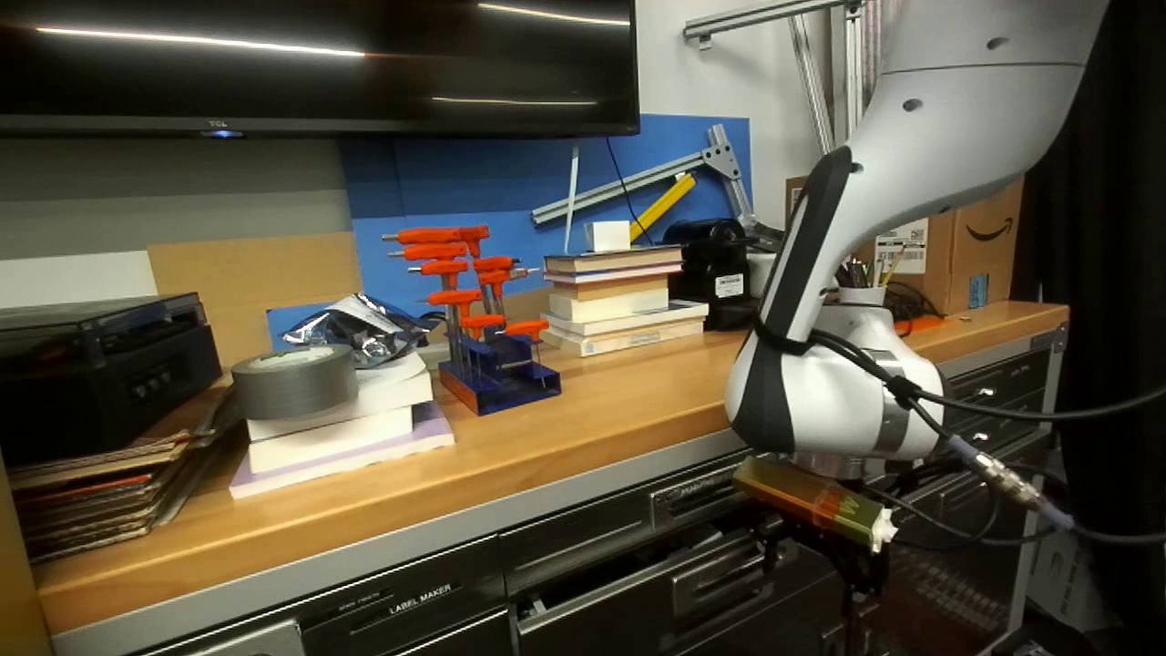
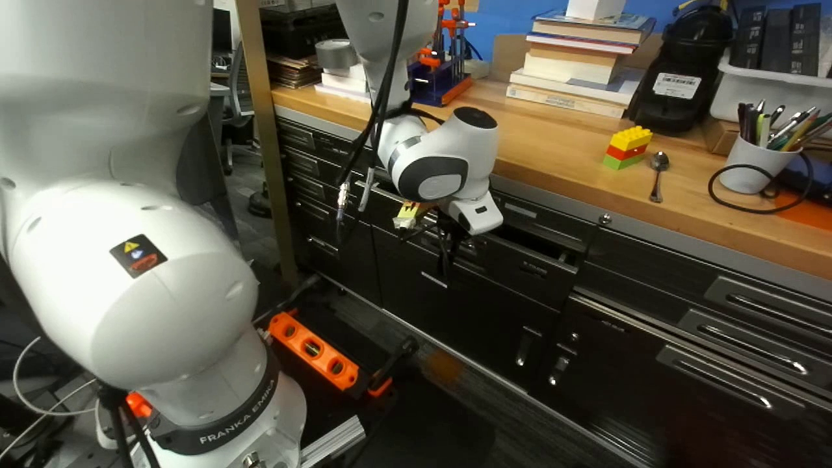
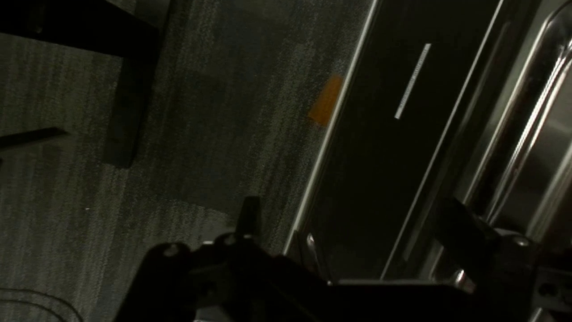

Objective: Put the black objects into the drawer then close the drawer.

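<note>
The drawer [image 1: 619,615] is a dark grey cabinet drawer pulled partly out below the wooden worktop. Its front also shows in an exterior view [image 2: 520,265], with a dark gap behind its top edge. Black objects can be made out; they are on the worktop. My gripper [image 1: 809,579] points down in front of the drawer fronts, below worktop height; it also shows in an exterior view [image 2: 442,253]. In the wrist view its fingers [image 3: 351,208] are spread wide with nothing between them. A shiny metal pull [image 3: 532,120] lies beyond the right finger. Contact with the drawer cannot be told.
The worktop [image 1: 601,401] stands above the drawers. It holds a stack of books [image 1: 619,310], orange-handled tools in a blue stand [image 1: 501,369], toy bricks [image 2: 627,148], a spoon [image 2: 658,175] and a pen cup [image 2: 751,166]. An orange level [image 2: 313,350] lies low near the robot base.
</note>
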`<action>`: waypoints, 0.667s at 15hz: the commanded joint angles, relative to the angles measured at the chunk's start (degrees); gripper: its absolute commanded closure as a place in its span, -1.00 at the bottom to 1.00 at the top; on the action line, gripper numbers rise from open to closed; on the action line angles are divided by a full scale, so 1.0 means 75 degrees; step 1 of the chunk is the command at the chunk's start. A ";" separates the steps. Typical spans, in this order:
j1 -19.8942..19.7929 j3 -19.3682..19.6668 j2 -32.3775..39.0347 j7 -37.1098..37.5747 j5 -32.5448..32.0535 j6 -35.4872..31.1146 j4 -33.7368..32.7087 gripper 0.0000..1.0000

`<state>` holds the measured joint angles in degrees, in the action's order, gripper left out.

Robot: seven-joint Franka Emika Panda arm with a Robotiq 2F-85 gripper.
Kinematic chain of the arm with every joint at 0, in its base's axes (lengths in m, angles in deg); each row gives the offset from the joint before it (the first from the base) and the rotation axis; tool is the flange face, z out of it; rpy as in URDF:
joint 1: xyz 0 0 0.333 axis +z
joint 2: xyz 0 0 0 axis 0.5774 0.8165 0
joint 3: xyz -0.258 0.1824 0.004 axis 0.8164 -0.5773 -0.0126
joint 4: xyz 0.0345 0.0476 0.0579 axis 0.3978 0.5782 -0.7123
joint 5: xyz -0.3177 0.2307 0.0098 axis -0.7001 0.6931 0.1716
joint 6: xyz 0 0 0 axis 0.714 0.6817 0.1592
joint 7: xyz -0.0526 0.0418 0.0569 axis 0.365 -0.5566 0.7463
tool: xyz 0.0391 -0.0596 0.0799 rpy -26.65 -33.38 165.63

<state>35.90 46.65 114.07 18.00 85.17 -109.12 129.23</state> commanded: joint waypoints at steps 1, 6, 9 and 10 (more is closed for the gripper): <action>-0.0498 -0.0679 0.0992 -0.0448 0.0427 -0.0904 -0.0988 -1.00; -0.0596 -0.0787 0.1045 -0.0519 0.0182 -0.1216 -0.0910 -1.00; 0.0368 0.0251 0.0547 -0.0084 -0.0146 -0.0678 -0.0339 -1.00; 0.0836 0.0781 0.0312 0.0200 -0.0422 -0.0285 -0.0112 -1.00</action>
<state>34.26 44.04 117.53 14.68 85.98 -115.81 126.60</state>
